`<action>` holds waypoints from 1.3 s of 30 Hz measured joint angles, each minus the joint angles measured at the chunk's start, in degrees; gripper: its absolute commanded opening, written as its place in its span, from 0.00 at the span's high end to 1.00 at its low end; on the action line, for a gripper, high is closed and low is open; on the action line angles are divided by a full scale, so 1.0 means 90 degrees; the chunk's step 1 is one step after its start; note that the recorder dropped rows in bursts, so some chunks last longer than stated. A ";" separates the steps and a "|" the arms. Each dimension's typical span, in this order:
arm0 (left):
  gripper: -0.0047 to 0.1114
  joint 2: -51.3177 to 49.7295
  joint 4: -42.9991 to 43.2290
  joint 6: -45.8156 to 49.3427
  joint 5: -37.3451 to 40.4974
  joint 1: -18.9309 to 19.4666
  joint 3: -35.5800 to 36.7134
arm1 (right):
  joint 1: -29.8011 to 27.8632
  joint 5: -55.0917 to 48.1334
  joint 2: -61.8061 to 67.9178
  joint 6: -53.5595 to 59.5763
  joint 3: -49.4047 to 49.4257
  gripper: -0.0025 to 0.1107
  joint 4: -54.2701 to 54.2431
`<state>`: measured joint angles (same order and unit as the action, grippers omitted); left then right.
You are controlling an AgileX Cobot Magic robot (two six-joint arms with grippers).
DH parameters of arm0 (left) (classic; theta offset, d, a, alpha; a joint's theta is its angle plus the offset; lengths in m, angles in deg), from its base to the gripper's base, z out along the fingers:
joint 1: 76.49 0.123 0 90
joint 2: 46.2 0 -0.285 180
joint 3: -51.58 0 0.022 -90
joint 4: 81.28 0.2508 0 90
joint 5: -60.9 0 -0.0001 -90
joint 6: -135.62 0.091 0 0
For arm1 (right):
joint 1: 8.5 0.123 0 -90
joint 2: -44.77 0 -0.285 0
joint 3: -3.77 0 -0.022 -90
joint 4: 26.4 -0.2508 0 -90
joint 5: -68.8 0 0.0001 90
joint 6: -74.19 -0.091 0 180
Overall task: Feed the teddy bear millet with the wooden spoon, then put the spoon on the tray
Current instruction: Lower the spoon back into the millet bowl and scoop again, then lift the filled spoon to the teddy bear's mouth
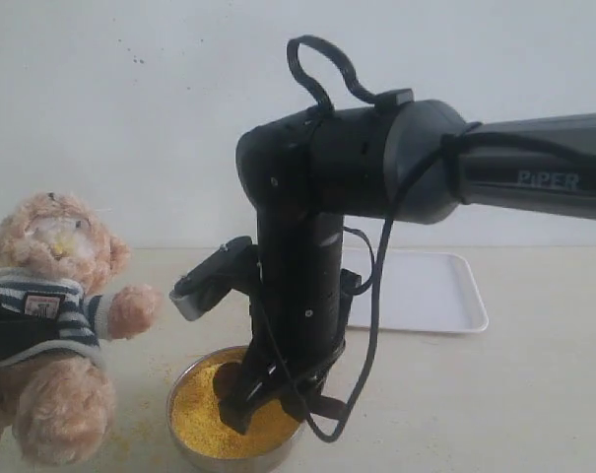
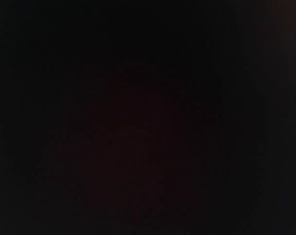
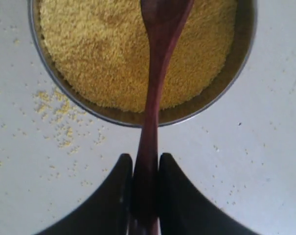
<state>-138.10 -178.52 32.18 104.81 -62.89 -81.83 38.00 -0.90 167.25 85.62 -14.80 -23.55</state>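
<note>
The teddy bear [image 1: 56, 256] sits at the left, facing the camera, with a black shape [image 1: 4, 333] across its striped shirt. The left wrist view is fully dark. My right gripper [image 3: 145, 169] is shut on the handle of the wooden spoon [image 3: 155, 78]. The spoon's oval end rests in the millet [image 3: 99, 54] at the far side of the steel bowl [image 3: 238, 81]. In the exterior view that gripper [image 1: 240, 394] hangs low over the millet [image 1: 201, 419], hiding the middle of the spoon. The white tray [image 1: 426, 291] lies behind, with nothing on its visible part.
Loose grains [image 3: 59, 110] are scattered on the pale tabletop beside the steel bowl [image 1: 184, 448]. The right arm [image 1: 307, 276] stands between bowl and tray. A white wall closes the back.
</note>
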 measured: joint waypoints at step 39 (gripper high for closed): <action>0.93 0.0000 0.0802 -0.0125 -0.0004 0.0000 0.0000 | -0.1968 -0.0016 -0.0091 0.2484 0.0352 0.98 -0.3570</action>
<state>-138.10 -171.30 31.05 104.78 -62.89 -81.83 20.29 -1.05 166.43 107.98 -11.64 -55.68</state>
